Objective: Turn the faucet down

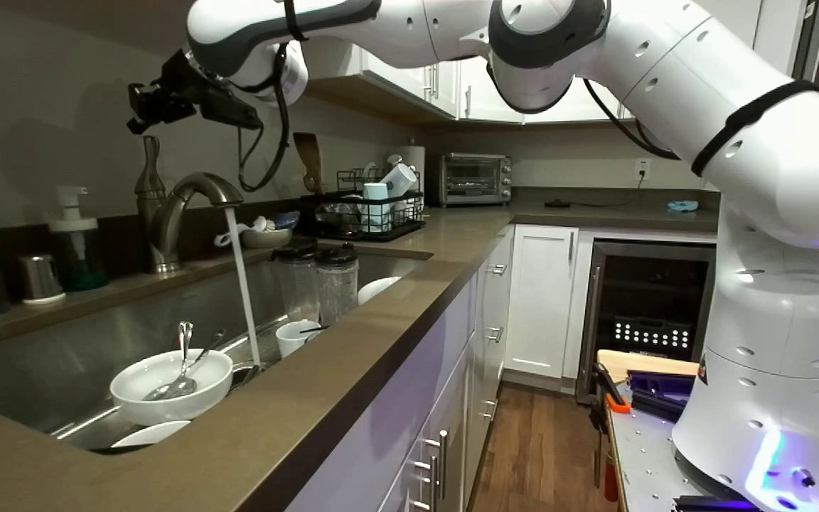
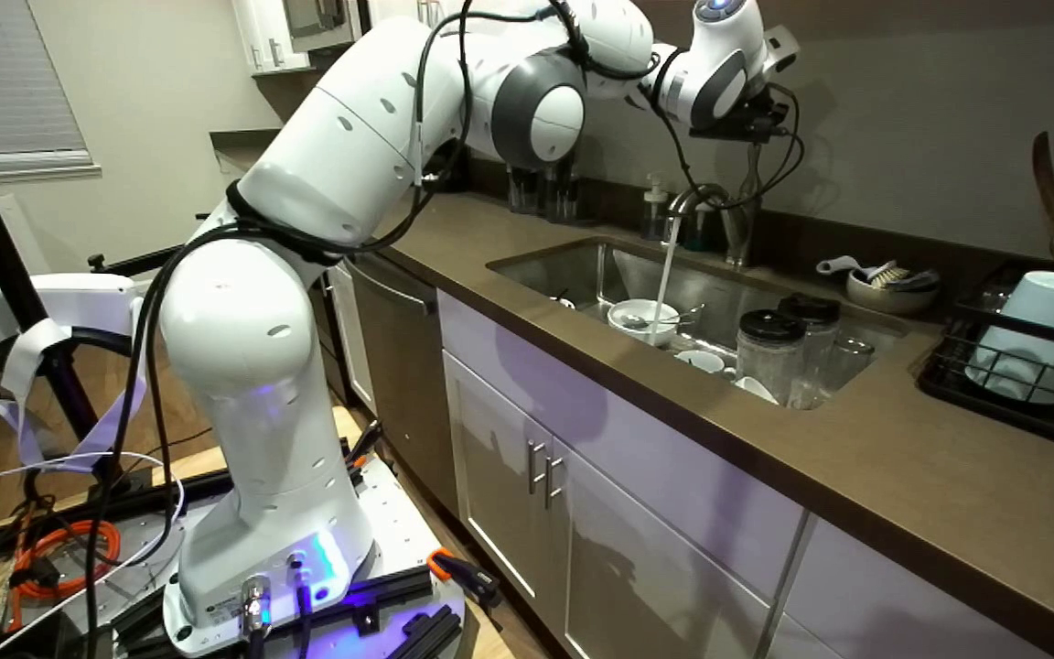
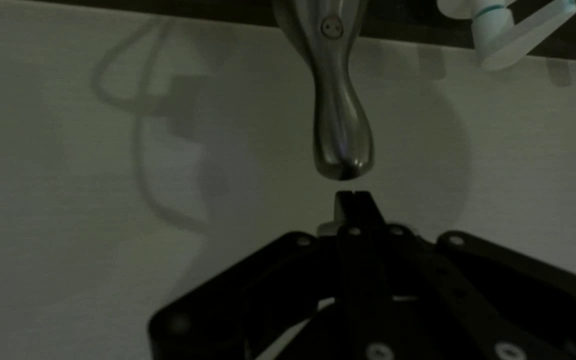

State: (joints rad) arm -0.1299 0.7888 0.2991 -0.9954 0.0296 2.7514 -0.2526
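Over the faucet I have the gripper aimed at the wall, its fingertips pressed together into one narrow point. From its stand, well apart from the faucet and across the counter, the arm climbs, bends at the elbow and reaches over, wrist just above the upright lever. My wrist view shows a gap between lever and fingertips; whether any other part touches I cannot tell. A cable droops in a loop near the faucet's spout. The faucet rises behind the sink, its spout arched over it, and water runs down, landing near a bowl. A soap pump stands just beside the faucet; the opposite way, farther off along the counter, come the rack and toaster oven, with cupboards hung above that stretch. Edges I mind: the wall close behind the faucet, and the counter's front edge across the sink from it, where wood floor lies below. Room for moving is the air in front of the faucet, over the sink, with that water falling through it.
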